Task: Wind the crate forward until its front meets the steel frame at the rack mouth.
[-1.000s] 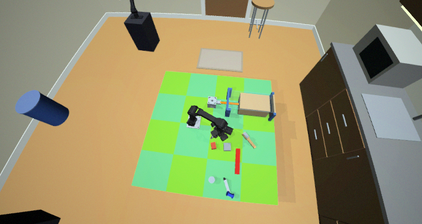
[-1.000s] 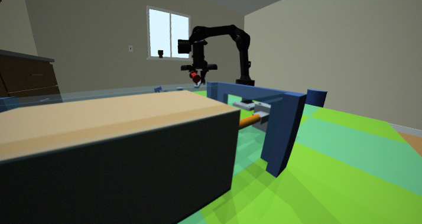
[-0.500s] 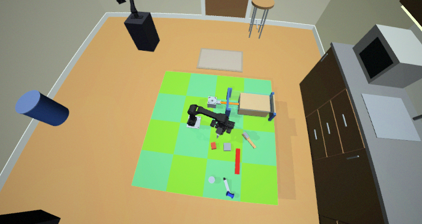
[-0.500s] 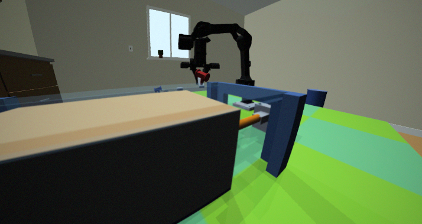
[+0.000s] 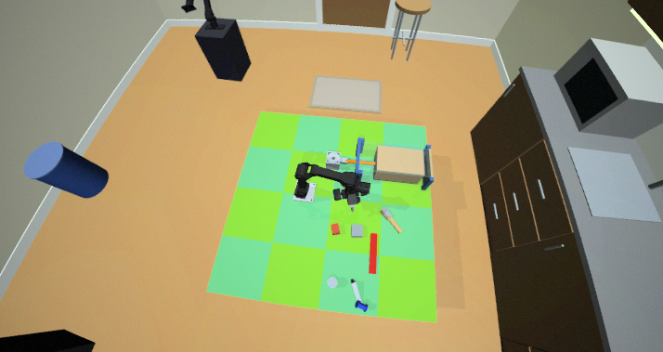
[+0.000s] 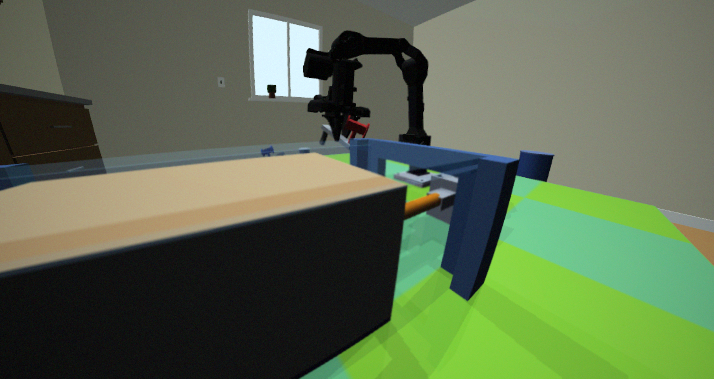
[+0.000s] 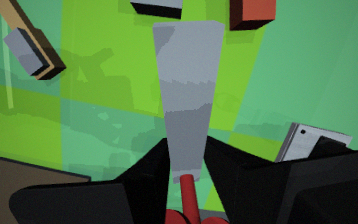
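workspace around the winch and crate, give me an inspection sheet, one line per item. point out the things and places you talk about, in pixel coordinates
surface: green checkered mat (image 5: 241, 211)
job's things: crate (image 5: 401, 161) (image 6: 210, 197) short of the blue frame (image 5: 359, 152) (image 6: 484, 227), orange strap (image 5: 362, 162) (image 6: 422, 205) running to winch (image 5: 333, 159)
clutter: hammer (image 5: 392, 221) (image 7: 35, 50), red block (image 5: 335, 229) (image 7: 252, 14), grey block (image 5: 357, 230), red bar (image 5: 373, 254), white disc (image 5: 332, 282), blue-ended tool (image 5: 357, 294)
pincer (image 6: 337, 136) (image 7: 184, 141): shut on a grey-and-red handle (image 6: 357, 127) (image 7: 190, 95)
cables: nothing seen
surroundings: stool (image 5: 413, 4), cabinets (image 5: 525, 202), second arm (image 5: 206, 2)
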Robot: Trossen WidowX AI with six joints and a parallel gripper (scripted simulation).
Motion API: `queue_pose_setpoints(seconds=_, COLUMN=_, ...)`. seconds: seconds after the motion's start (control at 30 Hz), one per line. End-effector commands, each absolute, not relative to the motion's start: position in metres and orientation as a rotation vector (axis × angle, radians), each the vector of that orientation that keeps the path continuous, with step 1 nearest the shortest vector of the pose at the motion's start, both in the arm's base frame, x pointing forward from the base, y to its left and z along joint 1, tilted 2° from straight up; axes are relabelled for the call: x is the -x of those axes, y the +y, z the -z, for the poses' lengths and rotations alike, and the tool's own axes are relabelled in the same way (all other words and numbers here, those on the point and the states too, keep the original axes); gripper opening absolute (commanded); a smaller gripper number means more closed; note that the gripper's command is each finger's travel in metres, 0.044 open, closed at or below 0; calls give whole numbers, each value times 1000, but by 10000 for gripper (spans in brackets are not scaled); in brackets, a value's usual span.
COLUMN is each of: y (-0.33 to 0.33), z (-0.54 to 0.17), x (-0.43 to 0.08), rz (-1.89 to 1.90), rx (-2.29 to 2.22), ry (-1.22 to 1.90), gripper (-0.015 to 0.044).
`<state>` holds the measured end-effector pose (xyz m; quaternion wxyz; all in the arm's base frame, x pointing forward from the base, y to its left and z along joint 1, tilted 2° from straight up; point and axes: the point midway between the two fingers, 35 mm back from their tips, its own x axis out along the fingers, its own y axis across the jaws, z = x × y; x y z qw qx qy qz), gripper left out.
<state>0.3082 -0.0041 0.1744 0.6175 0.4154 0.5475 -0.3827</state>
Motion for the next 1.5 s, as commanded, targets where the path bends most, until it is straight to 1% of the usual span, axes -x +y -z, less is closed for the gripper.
queue_pose_setpoints(seconds=0.0, y=13, z=-179, x=-309, rz=709, rx=-809, ry=1310, gripper=0)
queue_pose_setpoints(seconds=0.57, y=65, z=-186, x=-307, rz=127, rx=-251, ry=1409, gripper=0)
queue_pose_setpoints(seconds=1.2, y=131, z=-197, x=-299, rz=-515, rx=403, ry=1317, gripper=0)
queue_pose_setpoints(seconds=1.37, y=139, z=-201, x=-294, rz=-534, rx=419, ry=1302, gripper=0)
queue_pose_setpoints(seconds=1.47, y=146, z=-201, x=-289, rz=-612, rx=494, ry=1295, gripper=0)
